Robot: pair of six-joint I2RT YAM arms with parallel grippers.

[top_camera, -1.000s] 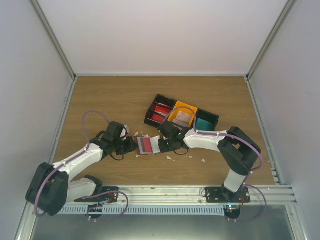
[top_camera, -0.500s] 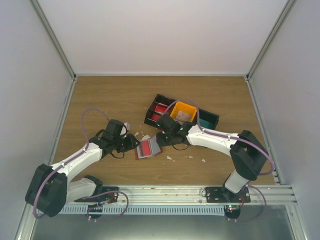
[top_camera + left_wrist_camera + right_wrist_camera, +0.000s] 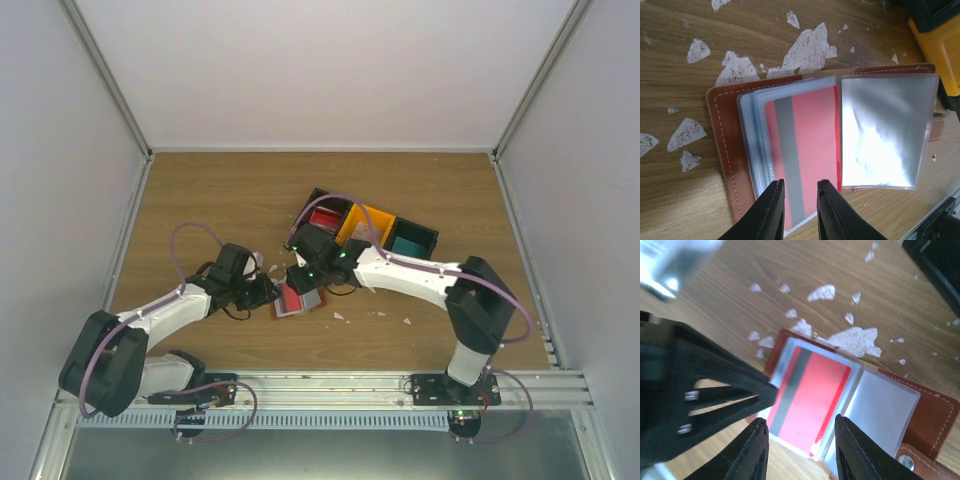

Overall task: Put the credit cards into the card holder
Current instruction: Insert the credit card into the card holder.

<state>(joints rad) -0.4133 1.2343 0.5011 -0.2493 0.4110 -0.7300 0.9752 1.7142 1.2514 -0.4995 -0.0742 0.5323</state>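
Observation:
The card holder (image 3: 724, 145) lies open on the table, brown leather with clear sleeves. A red credit card (image 3: 812, 127) with a grey stripe sits inside one sleeve. An empty sleeve (image 3: 885, 130) is flipped to the right. My left gripper (image 3: 800, 186) stands over the card's near edge, jaws a narrow gap apart and holding nothing. My right gripper (image 3: 800, 422) is part open and empty, above the same red card (image 3: 812, 395) and holder (image 3: 935, 415). In the top view both grippers, left (image 3: 268, 296) and right (image 3: 298, 270), meet over the holder (image 3: 300, 303).
A black-and-orange bin tray (image 3: 365, 212) stands behind the holder, with a red card (image 3: 322, 218) and a teal card (image 3: 408, 245) in its compartments. White torn scraps (image 3: 807, 47) lie on the wood around the holder. The left gripper's black body (image 3: 700, 390) fills the right wrist view's left.
My right gripper has let go and swung from the holder's right side to above its left half. The holder shifted slightly and lies open. The left arm barely moved.

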